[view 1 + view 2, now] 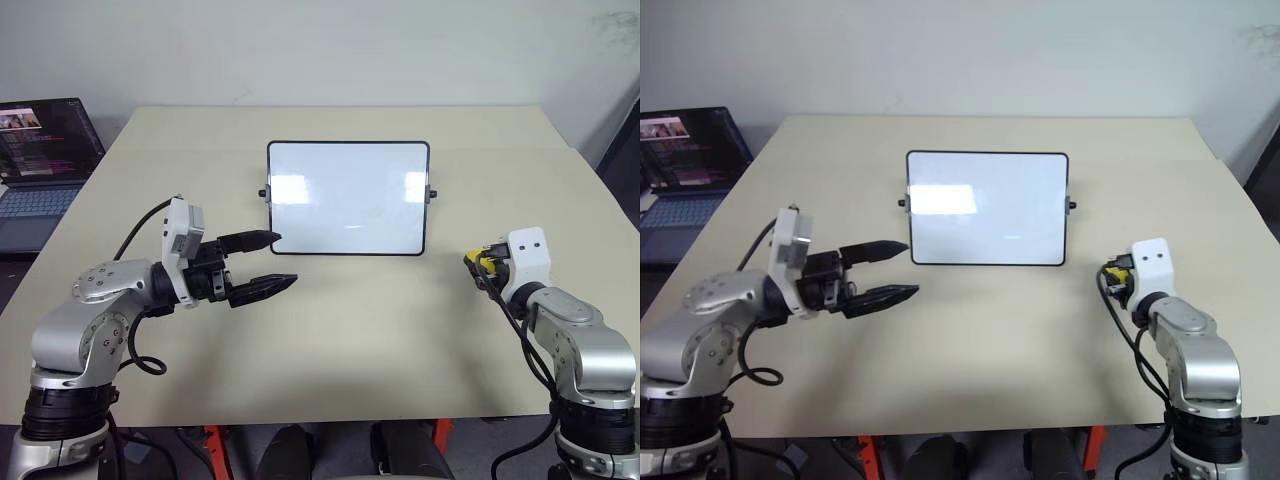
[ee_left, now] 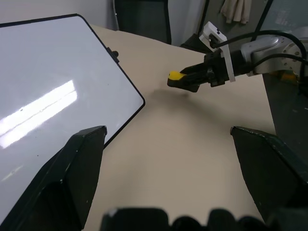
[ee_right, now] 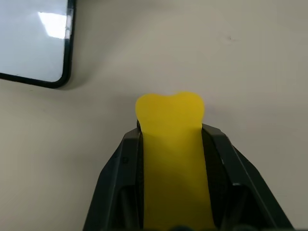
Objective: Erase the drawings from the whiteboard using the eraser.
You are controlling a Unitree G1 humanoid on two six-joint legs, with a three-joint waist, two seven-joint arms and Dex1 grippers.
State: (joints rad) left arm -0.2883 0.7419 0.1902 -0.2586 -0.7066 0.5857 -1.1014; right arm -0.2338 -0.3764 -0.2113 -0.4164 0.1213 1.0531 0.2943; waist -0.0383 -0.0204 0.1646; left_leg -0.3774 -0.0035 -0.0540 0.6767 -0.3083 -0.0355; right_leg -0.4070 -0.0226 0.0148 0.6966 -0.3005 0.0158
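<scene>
You had the whiteboard (image 1: 348, 198) propped up at the middle of the beige table (image 1: 350, 350), toward twelve o'clock from the robot. Its white face was bare and showed nothing but glare from the room lights; none of the drawings could be made out on it.

Your right gripper (image 3: 171, 139) was off at about four o'clock from the board, well apart from its frame and above open tabletop. Its two black fingers were clamped tight on the eraser (image 3: 171, 159), whose yellow end stuck out past the fingertips and bulged a little where it was squeezed. From the left wrist view you could see the same yellow tip poking out of that gripper, raised off the table.

Your left gripper (image 1: 270, 262) was at roughly seven o'clock from the board, pointing across toward the right, its fingers spread apart and holding nothing. The upper fingertip lay just beside the board's near left corner.

A laptop (image 1: 40, 160) with a lit screen stood at ten o'clock, beyond the table's left edge.
</scene>
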